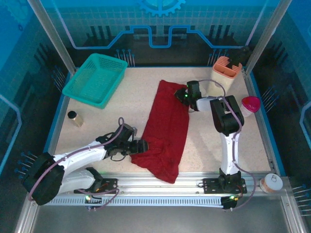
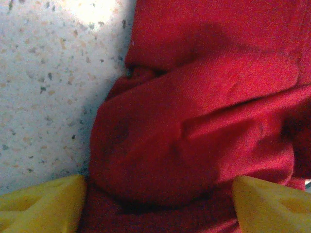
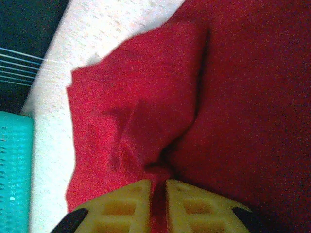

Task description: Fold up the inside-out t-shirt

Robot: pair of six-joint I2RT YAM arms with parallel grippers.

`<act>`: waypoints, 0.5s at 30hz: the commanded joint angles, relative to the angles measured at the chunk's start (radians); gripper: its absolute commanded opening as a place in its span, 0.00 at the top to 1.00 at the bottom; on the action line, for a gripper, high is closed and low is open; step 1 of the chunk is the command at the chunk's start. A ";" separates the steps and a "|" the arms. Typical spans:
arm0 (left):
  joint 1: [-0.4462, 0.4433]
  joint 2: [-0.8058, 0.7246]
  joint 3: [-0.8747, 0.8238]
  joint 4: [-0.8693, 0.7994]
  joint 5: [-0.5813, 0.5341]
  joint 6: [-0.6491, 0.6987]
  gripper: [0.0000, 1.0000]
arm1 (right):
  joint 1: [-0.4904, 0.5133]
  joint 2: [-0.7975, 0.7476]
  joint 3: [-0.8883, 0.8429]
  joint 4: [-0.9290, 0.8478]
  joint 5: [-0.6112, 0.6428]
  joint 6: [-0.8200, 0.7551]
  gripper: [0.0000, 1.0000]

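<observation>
The inside-out t-shirt (image 1: 165,128) lies as a long dark red strip from the table's far middle to its near edge. My left gripper (image 1: 142,146) rests at the shirt's near left edge. Its yellow fingers (image 2: 43,204) stand wide apart, with a bulge of red cloth (image 2: 194,145) lying between them. My right gripper (image 1: 181,94) sits at the shirt's far right corner. Its yellow fingers (image 3: 124,206) are almost together, pinching a thin fold of the red cloth (image 3: 141,111).
A teal basket (image 1: 95,79) stands at the far left. A small dark cylinder (image 1: 74,118) stands on the left. An orange-topped holder (image 1: 224,73) and a pink-lidded cup (image 1: 250,105) are at the far right. A white cup (image 1: 271,182) sits at the near right corner.
</observation>
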 commanded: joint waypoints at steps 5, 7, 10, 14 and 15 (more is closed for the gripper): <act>0.030 -0.088 -0.022 -0.141 -0.083 -0.080 0.21 | 0.096 0.308 0.321 0.026 -0.020 0.109 0.84; 0.034 -0.113 -0.033 -0.133 -0.076 -0.071 0.21 | 0.115 0.380 0.457 -0.014 -0.025 0.085 0.86; 0.037 -0.141 -0.051 -0.080 -0.026 -0.066 0.21 | 0.134 0.455 0.612 -0.068 -0.020 0.049 0.84; 0.036 -0.159 -0.061 -0.028 -0.003 -0.036 0.20 | 0.124 0.448 0.685 0.000 -0.079 0.053 0.84; 0.039 -0.164 -0.061 -0.022 -0.003 -0.024 0.20 | 0.120 0.425 0.691 -0.004 -0.102 0.050 0.84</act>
